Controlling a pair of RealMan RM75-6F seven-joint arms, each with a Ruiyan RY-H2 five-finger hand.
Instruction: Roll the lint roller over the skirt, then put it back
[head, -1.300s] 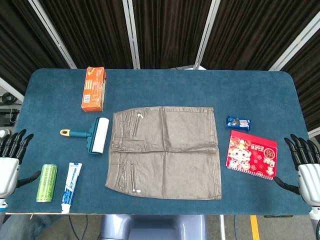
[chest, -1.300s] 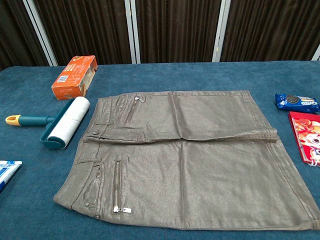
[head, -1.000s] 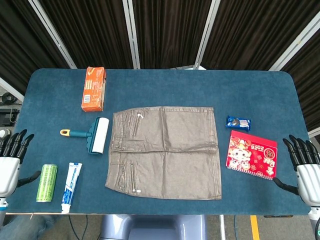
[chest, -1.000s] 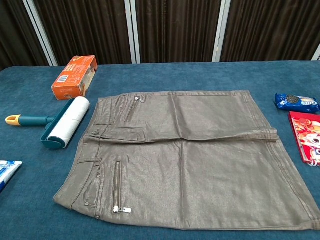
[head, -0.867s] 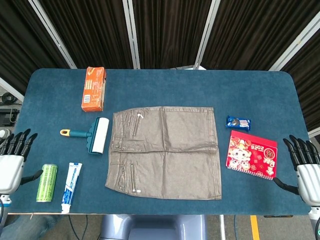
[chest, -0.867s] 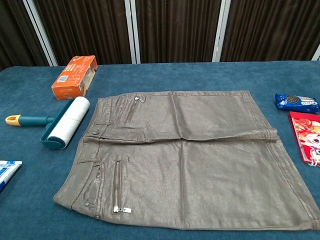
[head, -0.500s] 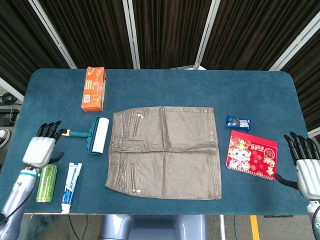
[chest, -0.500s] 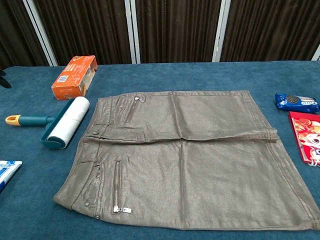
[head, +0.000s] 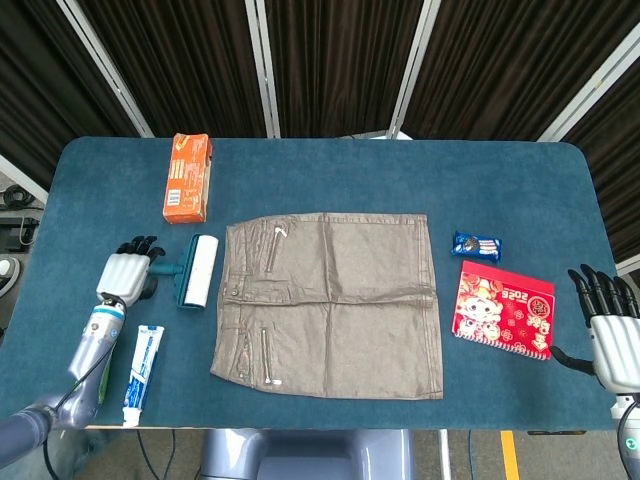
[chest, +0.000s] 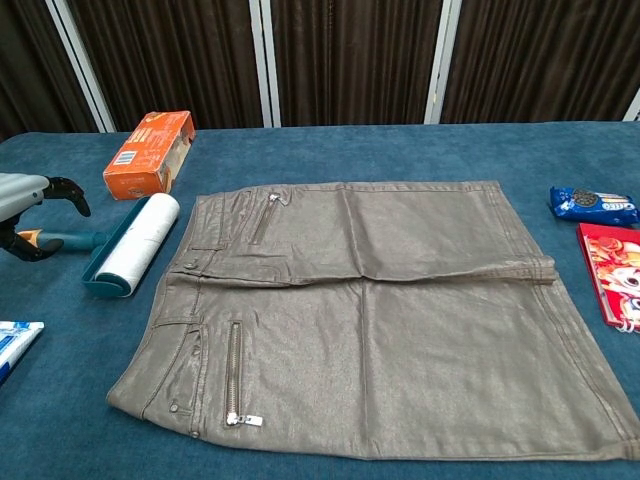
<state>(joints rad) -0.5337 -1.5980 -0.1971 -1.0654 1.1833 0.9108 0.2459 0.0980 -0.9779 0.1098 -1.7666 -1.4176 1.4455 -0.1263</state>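
Note:
The lint roller (head: 198, 270) lies on the blue table just left of the skirt, white roll in a teal frame, its teal handle (chest: 78, 240) pointing left. The grey-brown skirt (head: 330, 305) is spread flat at the table's middle, waistband and zips to the left. My left hand (head: 125, 270) hovers over the end of the handle; in the chest view the left hand (chest: 30, 215) has thumb and fingers apart around the handle tip, holding nothing. My right hand (head: 608, 330) is at the table's right edge, fingers spread and empty.
An orange box (head: 188, 177) lies behind the roller. A toothpaste tube (head: 143, 362) lies near the front left edge, beside my left forearm. Right of the skirt are a blue cookie pack (head: 476, 245) and a red booklet (head: 504, 308).
My left hand has moved from the table's left edge rightward and forward to the roller's handle. The right hand has barely shifted. Roller and skirt have not moved.

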